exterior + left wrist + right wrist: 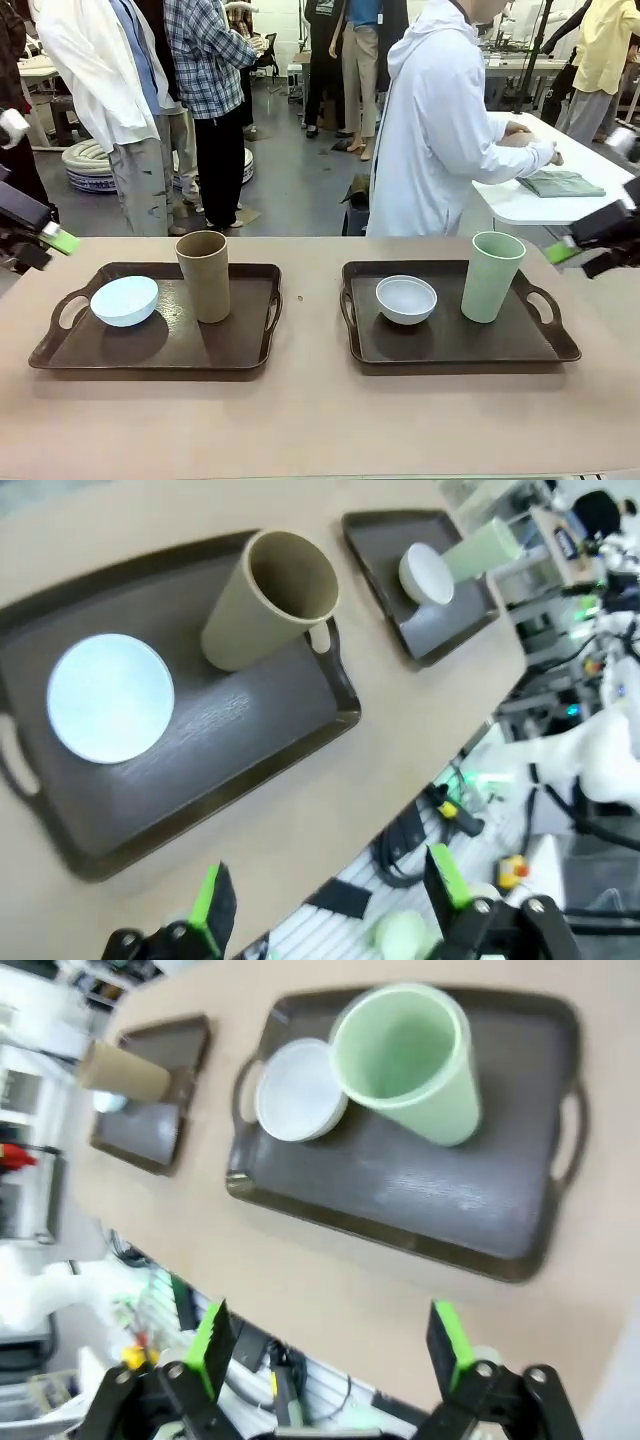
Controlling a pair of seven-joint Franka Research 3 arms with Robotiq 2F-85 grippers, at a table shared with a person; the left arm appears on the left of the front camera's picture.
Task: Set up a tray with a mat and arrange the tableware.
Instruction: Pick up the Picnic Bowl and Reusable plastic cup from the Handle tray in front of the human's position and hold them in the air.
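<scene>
Tableware sits in two sets on the table: blue bowl and tan cup upright in the left tray, white bowl and green cup upright in the right tray, each bowl just beside its cup. Both tray floors look dark and grained, and I cannot tell whether that is a mat or the bare tray. If mats are in, the arranging looks done or close to it; if not, they are what is left. Left gripper and right gripper hang off the table's two ends, fingers spread wide and empty. The person across the table faces a side table with a folded cloth.
</scene>
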